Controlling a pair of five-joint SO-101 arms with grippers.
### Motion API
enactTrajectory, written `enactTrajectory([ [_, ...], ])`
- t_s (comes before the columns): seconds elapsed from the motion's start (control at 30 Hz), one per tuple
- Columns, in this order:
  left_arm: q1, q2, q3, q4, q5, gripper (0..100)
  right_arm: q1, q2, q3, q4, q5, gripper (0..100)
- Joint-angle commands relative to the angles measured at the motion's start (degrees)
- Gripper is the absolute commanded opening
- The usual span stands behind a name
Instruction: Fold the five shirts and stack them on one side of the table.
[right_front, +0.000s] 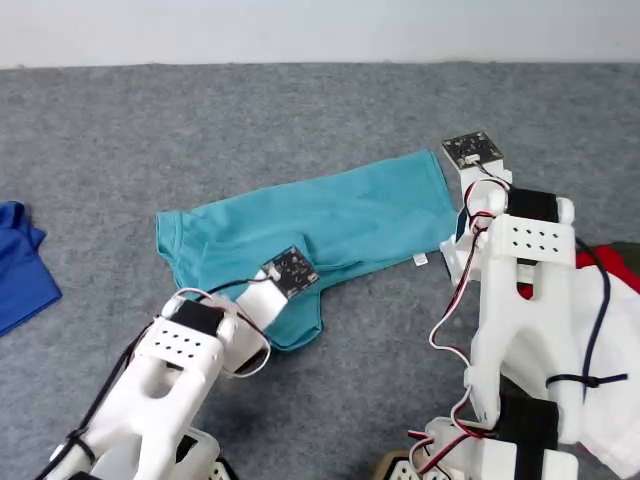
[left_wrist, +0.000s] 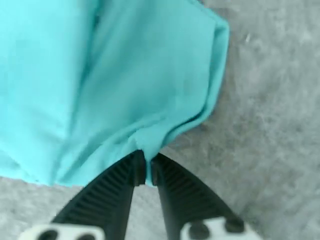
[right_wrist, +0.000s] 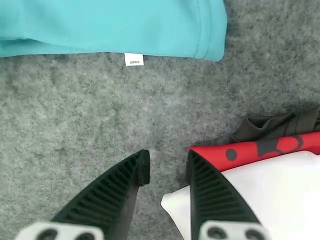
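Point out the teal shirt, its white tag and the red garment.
teal shirt (right_front: 330, 215), high view, middle of the spread body.
white tag (right_wrist: 133, 59), right wrist view, centre of the tag.
red garment (right_wrist: 295, 145), right wrist view, plain red part of its visible strip.

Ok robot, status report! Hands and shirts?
Left hand shut on teal shirt edge. Right hand open over table, beside red shirt and white shirt. Blue shirt far aside.

Bright, even overhead light; the teal fabric shirt (left_wrist: 150, 75) casts a thin soft shadow on the grey carpeted desk (left_wrist: 270, 150).
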Motion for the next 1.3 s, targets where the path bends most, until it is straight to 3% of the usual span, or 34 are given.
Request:
enactTrajectory([
  [0.0,-0.62,-0.70,-2.95,-0.70,-0.53,1,-0.31,-2.15,-0.18,-0.40,-0.53,13.2],
  [0.13,-1.58,-0.97,-3.65,-0.88,-0.35,1,-0.31,-2.15,-0.18,-0.40,-0.53,13.2],
  [0.43,-14.24,-0.62,-7.08,-5.10,-0.44,1,-0.31,-2.07,-0.18,-0.57,-0.62,13.2],
  [0.7,-14.24,-0.53,-6.81,-12.40,-0.18,1,-0.40,-2.07,-0.18,-0.66,-0.62,13.2],
  [1.03,-14.33,-0.35,-6.81,-14.77,0.26,1,-2.51,-2.42,6.33,-5.05,-0.62,13.2],
  [1.27,-14.33,9.58,-10.68,-18.02,3.96,1,-3.65,-2.59,6.51,-5.32,-0.62,13.2],
])
